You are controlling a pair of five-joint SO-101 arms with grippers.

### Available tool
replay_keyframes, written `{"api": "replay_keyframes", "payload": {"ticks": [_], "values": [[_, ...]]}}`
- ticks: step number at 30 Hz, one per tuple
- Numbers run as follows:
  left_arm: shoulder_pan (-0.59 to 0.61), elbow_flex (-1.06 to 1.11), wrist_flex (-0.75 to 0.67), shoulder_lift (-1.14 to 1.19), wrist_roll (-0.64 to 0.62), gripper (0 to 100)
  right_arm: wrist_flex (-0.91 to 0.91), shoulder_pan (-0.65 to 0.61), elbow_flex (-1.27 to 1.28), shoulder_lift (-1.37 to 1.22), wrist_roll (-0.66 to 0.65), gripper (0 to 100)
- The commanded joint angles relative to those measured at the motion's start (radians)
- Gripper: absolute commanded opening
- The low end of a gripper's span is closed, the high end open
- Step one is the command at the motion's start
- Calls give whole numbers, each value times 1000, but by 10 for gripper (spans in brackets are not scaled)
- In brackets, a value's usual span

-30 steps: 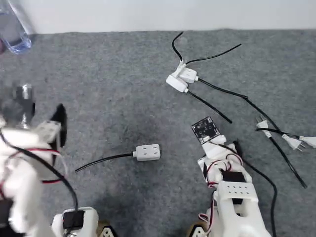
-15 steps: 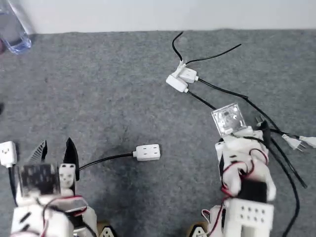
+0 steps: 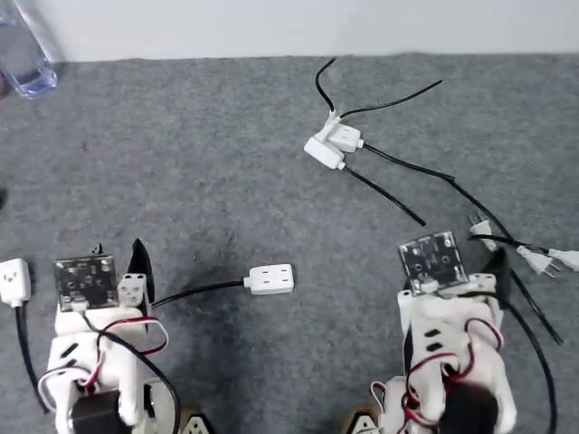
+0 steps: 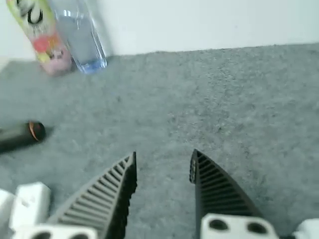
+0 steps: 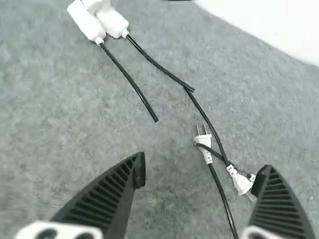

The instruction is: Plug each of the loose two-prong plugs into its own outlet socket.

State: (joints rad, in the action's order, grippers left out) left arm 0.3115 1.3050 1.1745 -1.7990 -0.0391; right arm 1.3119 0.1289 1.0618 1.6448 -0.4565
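Observation:
Two loose two-prong plugs [image 5: 203, 143] [image 5: 241, 182] lie on black cords on the grey carpet, just beyond and between the tips of my open right gripper [image 5: 199, 172]; in the high view they lie at the right edge [image 3: 480, 227] [image 3: 539, 262]. One white outlet socket [image 3: 271, 278] lies mid-table on its cord. A second socket [image 3: 14, 279] lies at the far left, close beside my open, empty left gripper [image 4: 162, 167]. Two more sockets [image 3: 331, 145] lie together at the back.
A clear plastic bottle [image 4: 79, 37] stands at the far left corner by the white wall. A dark cylindrical object [image 4: 20, 135] lies on the carpet left of my left gripper. Black cords [image 3: 407, 167] cross the right half of the carpet.
The left arm has come down at the front left. The right arm has shifted right, so its gripper now faces the plugs.

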Motion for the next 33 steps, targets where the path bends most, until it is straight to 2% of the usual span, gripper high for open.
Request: {"api": "replay_keyframes", "payload": {"ticks": [1,5,11,18,24,28,33], "values": [[14,48,-31,3,-110,167,25,10,-54,71,34,339],[97,153,-80,3,-157,167,38,12,-46,162,35,339],[97,275,-169,3,-155,167,-15,15,-32,170,32,339],[28,383,-256,8,-147,168,-222,203,-51,165,38,339],[-43,380,-218,5,-57,167,-311,242,-51,162,23,339],[-49,380,-216,8,-57,167,-395,243,-51,145,-15,339],[-49,380,-216,9,-57,167,-495,259,-98,-13,-44,339]]}}
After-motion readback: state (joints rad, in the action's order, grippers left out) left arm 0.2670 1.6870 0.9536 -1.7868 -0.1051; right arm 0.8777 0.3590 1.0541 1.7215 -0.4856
